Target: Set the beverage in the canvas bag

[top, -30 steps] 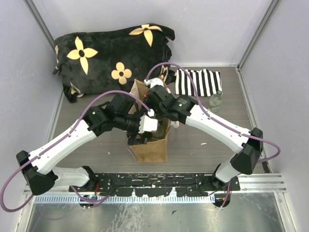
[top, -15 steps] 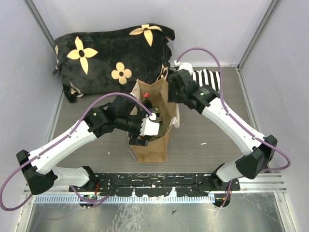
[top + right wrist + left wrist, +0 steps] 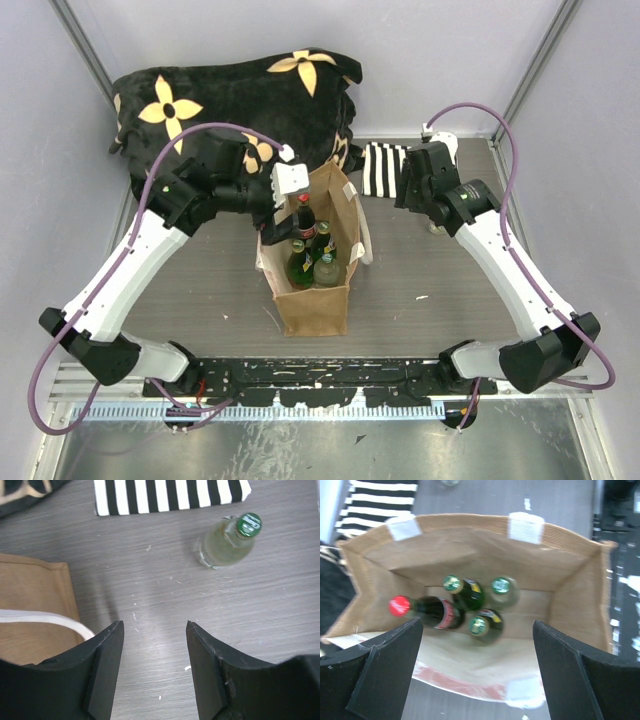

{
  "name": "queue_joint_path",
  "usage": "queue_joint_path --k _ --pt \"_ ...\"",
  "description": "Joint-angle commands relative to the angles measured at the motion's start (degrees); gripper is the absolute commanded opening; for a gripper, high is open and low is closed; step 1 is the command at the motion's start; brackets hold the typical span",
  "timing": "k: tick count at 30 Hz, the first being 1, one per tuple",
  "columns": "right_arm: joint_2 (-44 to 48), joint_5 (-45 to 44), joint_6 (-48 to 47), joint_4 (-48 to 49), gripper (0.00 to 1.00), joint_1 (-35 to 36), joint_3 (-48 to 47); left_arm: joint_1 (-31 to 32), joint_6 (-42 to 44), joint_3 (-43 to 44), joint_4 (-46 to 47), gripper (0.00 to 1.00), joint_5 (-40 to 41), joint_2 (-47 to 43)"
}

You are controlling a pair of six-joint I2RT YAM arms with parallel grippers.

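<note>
The canvas bag [image 3: 312,300] stands open at the table's middle, with several beverage bottles upright inside. One has a red cap [image 3: 400,605] and the others have green caps [image 3: 500,586]. My left gripper [image 3: 477,647] hovers open over the bag's mouth [image 3: 275,195], holding nothing. A clear beverage bottle with a green cap [image 3: 226,544] stands on the table right of the bag. My right gripper [image 3: 154,627] is open and empty above bare table [image 3: 412,190], between the bag's corner [image 3: 35,587] and that bottle.
A black flowered blanket [image 3: 230,105] lies at the back left. A black-and-white striped cloth [image 3: 170,495] lies at the back, behind the clear bottle. The bag's cream strap [image 3: 47,620] hangs beside my right gripper's left finger. Walls close in both sides.
Both arms have pulled up and out of the bag. The right swung to the back right toward the striped cloth, the left drew to the back left, and the bottles inside now show.
</note>
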State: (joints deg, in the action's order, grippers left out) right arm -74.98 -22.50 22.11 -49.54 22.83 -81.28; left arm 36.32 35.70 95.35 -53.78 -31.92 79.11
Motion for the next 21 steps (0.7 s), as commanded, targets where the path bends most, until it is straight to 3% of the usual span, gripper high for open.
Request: queue_joint_path --k 1,7,15,21 --pt "3.13 1.78 -1.97 0.19 0.59 -4.13 2.31 0.22 -0.46 0.32 -12.81 0.98 -9.55 -5.0" --pt "4.18 4.0 -3.96 -0.04 0.59 -10.87 5.77 1.37 -1.99 -4.64 -14.15 0.99 -10.37 -11.7" --pt "2.43 5.23 -6.37 0.58 0.59 -16.46 5.18 13.18 -2.23 -15.4 -6.01 1.0 0.08 -16.12" --pt "0.92 6.98 -7.09 1.17 0.59 -19.48 4.26 15.28 1.44 -20.31 -2.19 0.97 2.36 -14.82"
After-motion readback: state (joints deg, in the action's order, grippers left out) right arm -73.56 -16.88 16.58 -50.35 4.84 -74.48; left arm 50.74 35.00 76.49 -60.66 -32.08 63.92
